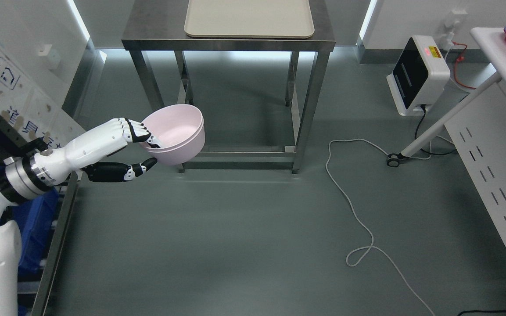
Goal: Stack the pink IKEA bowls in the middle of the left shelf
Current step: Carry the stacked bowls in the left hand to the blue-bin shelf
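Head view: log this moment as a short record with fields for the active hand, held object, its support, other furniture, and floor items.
active hand: left hand, arm entering from lower left
held object: pink bowl, gripped at its near rim, fingers inside, thumb beneath
support: none; bowl held in the air, tilted
right hand: not in view
furniture: steel table carrying a beige tray; shelf frame at left edge
floor items: white cable; white device
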Available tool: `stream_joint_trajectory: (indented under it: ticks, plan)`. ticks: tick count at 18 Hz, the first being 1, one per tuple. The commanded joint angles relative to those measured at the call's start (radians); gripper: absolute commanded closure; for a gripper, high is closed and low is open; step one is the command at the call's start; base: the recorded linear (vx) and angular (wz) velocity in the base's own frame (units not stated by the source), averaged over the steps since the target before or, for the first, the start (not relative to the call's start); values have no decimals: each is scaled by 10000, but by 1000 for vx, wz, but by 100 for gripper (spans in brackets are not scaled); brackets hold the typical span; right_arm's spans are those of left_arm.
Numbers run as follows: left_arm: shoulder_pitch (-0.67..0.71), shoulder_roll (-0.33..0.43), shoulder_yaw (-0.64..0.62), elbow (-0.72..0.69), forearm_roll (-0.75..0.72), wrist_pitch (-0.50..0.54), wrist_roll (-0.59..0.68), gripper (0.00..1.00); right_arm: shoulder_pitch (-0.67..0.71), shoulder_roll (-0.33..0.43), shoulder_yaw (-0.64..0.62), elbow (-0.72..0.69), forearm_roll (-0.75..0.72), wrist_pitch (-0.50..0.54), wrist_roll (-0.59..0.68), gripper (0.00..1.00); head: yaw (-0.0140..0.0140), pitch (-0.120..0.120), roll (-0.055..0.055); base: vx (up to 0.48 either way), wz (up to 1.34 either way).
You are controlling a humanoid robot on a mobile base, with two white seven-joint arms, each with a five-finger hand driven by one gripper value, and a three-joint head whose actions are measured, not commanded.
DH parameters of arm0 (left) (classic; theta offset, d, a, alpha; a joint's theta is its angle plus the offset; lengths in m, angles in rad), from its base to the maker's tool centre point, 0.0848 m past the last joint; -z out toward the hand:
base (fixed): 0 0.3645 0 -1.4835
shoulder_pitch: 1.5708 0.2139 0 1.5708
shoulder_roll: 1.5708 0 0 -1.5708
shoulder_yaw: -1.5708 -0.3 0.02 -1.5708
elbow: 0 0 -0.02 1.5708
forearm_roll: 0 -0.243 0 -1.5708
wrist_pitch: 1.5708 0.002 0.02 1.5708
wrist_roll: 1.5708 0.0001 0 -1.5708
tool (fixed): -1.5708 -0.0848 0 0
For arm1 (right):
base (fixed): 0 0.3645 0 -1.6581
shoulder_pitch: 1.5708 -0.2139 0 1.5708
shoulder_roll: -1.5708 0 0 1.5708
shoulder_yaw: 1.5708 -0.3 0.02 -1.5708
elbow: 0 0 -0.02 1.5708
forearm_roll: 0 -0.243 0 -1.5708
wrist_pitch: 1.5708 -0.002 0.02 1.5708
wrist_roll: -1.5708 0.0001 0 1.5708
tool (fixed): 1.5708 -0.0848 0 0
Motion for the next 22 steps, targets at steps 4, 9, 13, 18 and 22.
stream_joint_trajectory:
  ticks: [4,9,13,18,22]
  plan:
    - [-50,-455,-122,-17,-190,1,-2,99,289,-175,-123,-338,0,-20,8,0,0,0,0,-317,319]
    - [-65,-701,-230,-2,-328,1,-2,99,289,-175,-107,-338,0,-5,8,0,0,0,0,-239,698]
    - [-111,-778,-230,-2,-450,1,-2,99,289,-175,-107,-338,0,-20,8,0,0,0,0,-183,783]
    - [-707,-962,-108,-17,-482,1,242,99,289,-175,-108,-338,-15,-20,8,0,0,0,0,-154,579]
    - [-2392,-1252,-230,-32,-558,1,627,99,289,-175,-107,-338,0,-20,8,0,0,0,0,-111,572]
